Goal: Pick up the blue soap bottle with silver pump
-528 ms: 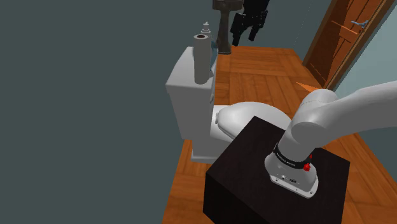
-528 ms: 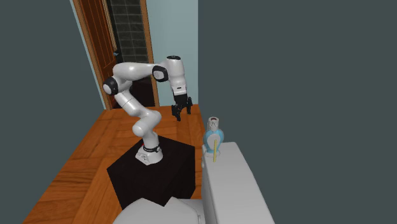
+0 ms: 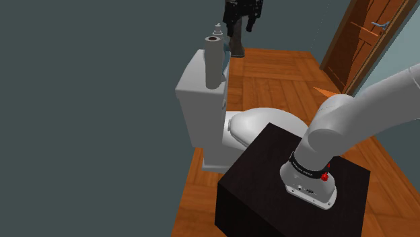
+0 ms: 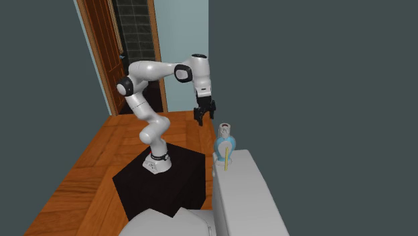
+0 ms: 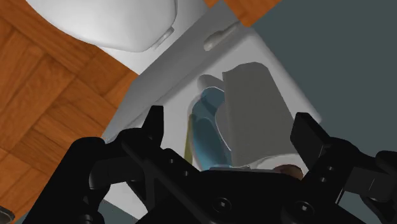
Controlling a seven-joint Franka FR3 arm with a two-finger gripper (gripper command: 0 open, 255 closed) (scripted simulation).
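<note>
Presently the gripper (image 4: 204, 115) hangs fingers-down, spread apart and empty. In the wrist view both fingers (image 5: 153, 125) stand wide with nothing clasped.

Soap bottle (image 4: 226, 149): upright on the toilet tank (image 4: 249, 194), at the tank's far left corner in the second exterior view. It sits just right of and below the gripper, not touching it. Blue face with a thin yellow stick outside it, silver pump on top (the body looks flat and round, so narrow one way and wide the other). The wrist view puts the bottle beyond the gap between the fingers, not yet inside it.

Step in hand, as I judge it: the approach.
- Centre the gripper over the pump with the fingers wide.
- Descend until they straddle the narrow thickness of the body below the pump neck, then close.

Risk: a finger clips the pump and tips the bottle off the tank's edge toward the wooden floor (image 4: 87, 161).
</note>
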